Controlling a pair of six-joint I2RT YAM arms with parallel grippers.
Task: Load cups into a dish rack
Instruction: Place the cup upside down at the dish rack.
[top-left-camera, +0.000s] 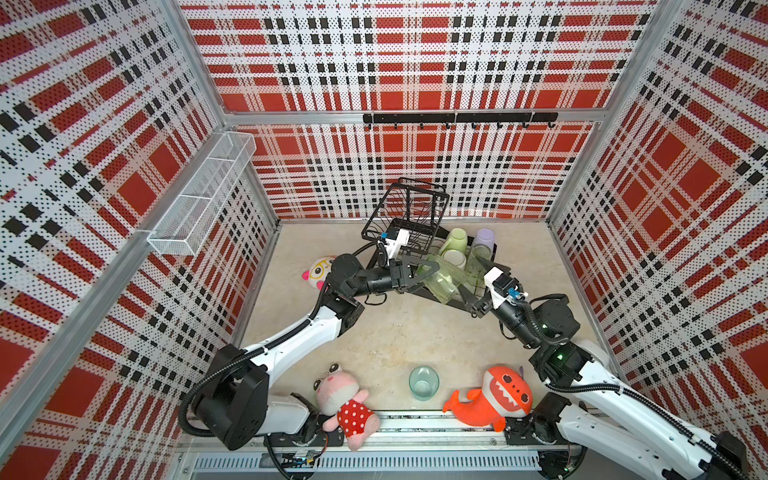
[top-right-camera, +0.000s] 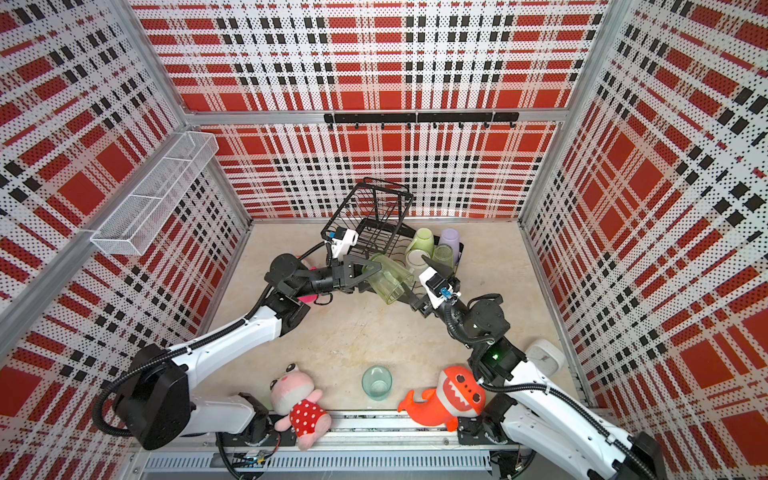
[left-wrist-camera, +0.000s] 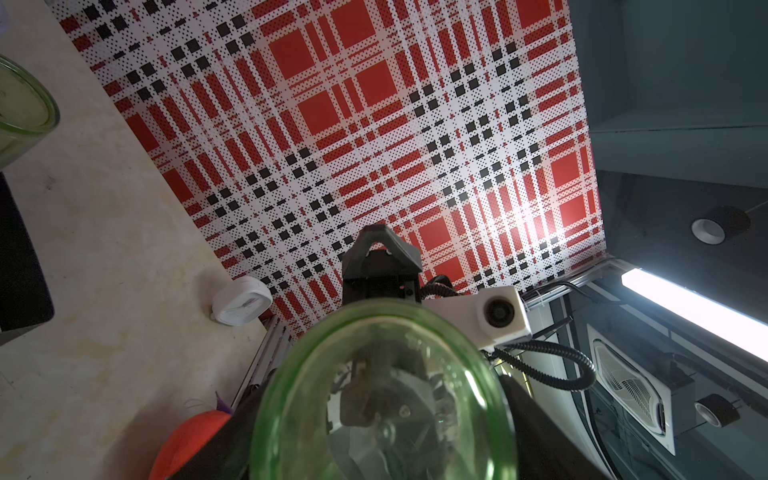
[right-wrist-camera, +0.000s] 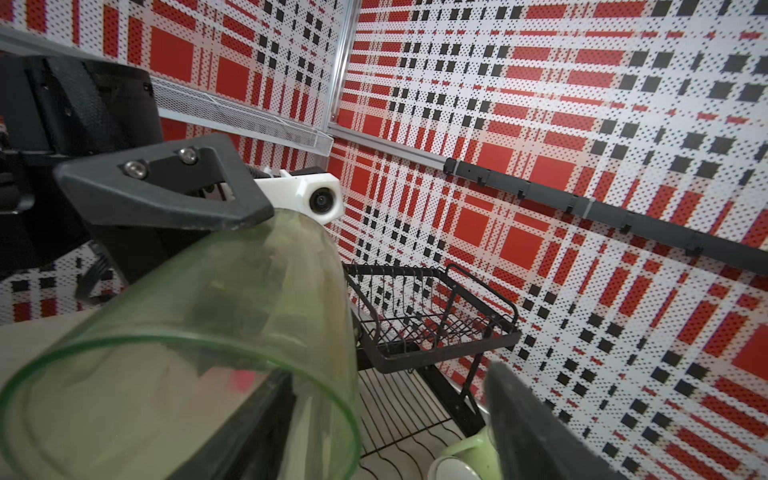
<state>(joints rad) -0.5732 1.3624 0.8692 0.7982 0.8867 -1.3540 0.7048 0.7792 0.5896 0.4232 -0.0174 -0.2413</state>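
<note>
The left arm (top-left-camera: 299, 332) hides much of a bespectacled plush (top-left-camera: 319, 269) by the surface's (top-left-camera: 395, 332) left edge; the right arm (top-right-camera: 536, 382) covers part of a white clock (top-right-camera: 545, 353) by its right edge. The tall green glass (top-left-camera: 441, 277) overlaps a white cup (top-left-camera: 457, 259), whose inside cannot be told.

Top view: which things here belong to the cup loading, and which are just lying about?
Job: dish rack, tall green glass in the left gripper, pale green mug, lilac tumbler, short green glass, white mug, teal glass.

Lying about: pink plush, orange shark plush, plush with glasses, white clock, mesh shelf, hook rail.
</note>
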